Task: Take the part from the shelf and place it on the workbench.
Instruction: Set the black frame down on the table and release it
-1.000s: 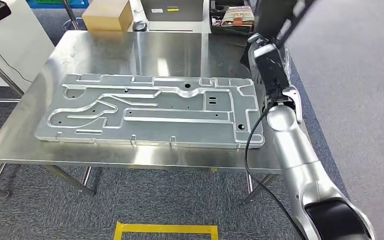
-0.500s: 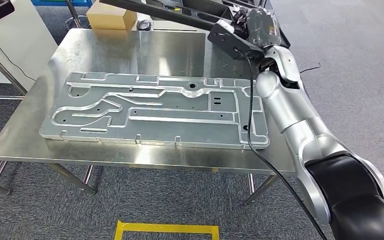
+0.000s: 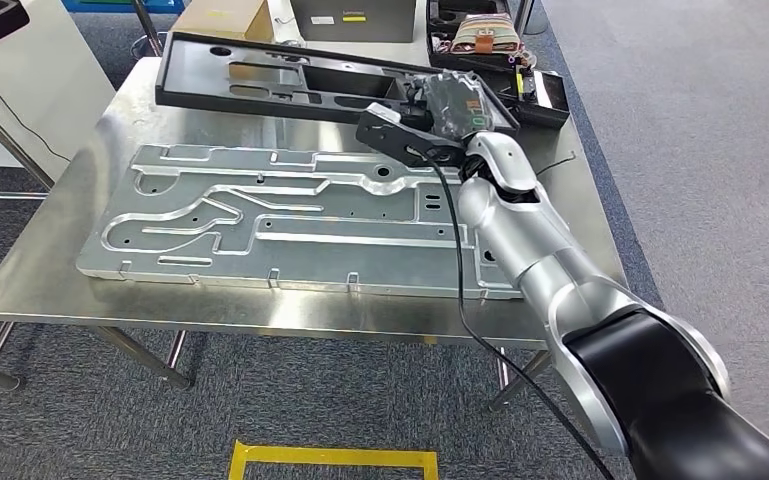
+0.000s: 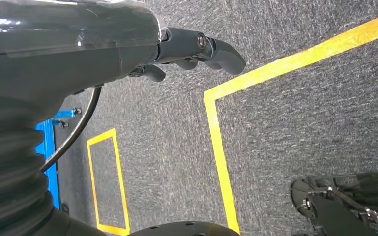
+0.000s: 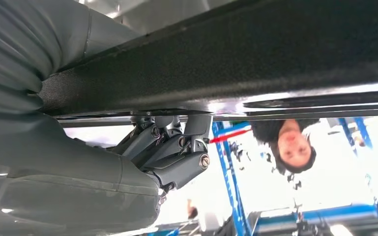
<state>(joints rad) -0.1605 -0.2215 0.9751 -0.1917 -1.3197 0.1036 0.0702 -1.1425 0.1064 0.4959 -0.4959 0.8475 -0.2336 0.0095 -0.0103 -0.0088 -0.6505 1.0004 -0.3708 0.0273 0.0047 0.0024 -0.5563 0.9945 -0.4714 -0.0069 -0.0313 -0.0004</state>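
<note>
Head view: long black flat moulded part with cut-outs (image 3: 290, 78) gripped by right hand (image 3: 438, 110), held across far edge of shiny steel workbench (image 3: 50, 270). Large silver machined aluminium plate (image 3: 300, 220) spans most of bench; bare strip along near edge. Half second ago part sat higher, nearer frame top.

Left wrist view: left hand (image 4: 187, 49) over grey carpet with yellow tape lines (image 4: 216, 137), fingers loosely curled, nothing held.

Right wrist view: fingers (image 5: 177, 147) clamped under black part. No readable writing except "Lenovo" on grey box behind bench.
</note>
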